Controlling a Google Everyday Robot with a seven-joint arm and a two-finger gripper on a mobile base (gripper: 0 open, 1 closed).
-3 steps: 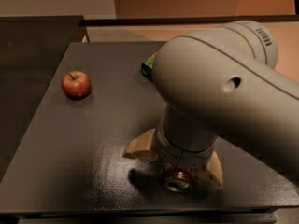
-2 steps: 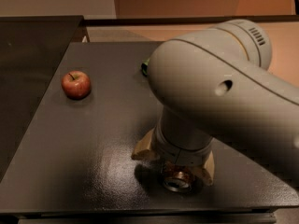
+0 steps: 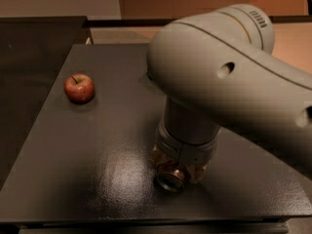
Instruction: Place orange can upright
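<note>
The orange can (image 3: 170,179) lies on its side on the dark table (image 3: 92,160), near the front edge, its round silver end turned toward the camera. My gripper (image 3: 177,169) points straight down over it. Its tan fingers (image 3: 157,156) are drawing in toward the can's sides, not yet shut on it. Most of the can's body is hidden under the gripper and wrist. The big grey arm (image 3: 219,77) reaches in from the right and covers the right half of the table.
A red apple (image 3: 79,88) sits at the table's left, well apart from the gripper. A darker counter (image 3: 34,48) adjoins on the left. The table's front edge runs just below the can.
The tan fingers, spread wide beside the can a second ago, are closing in on it. The arm has shifted slightly left, hiding a green item behind it.
</note>
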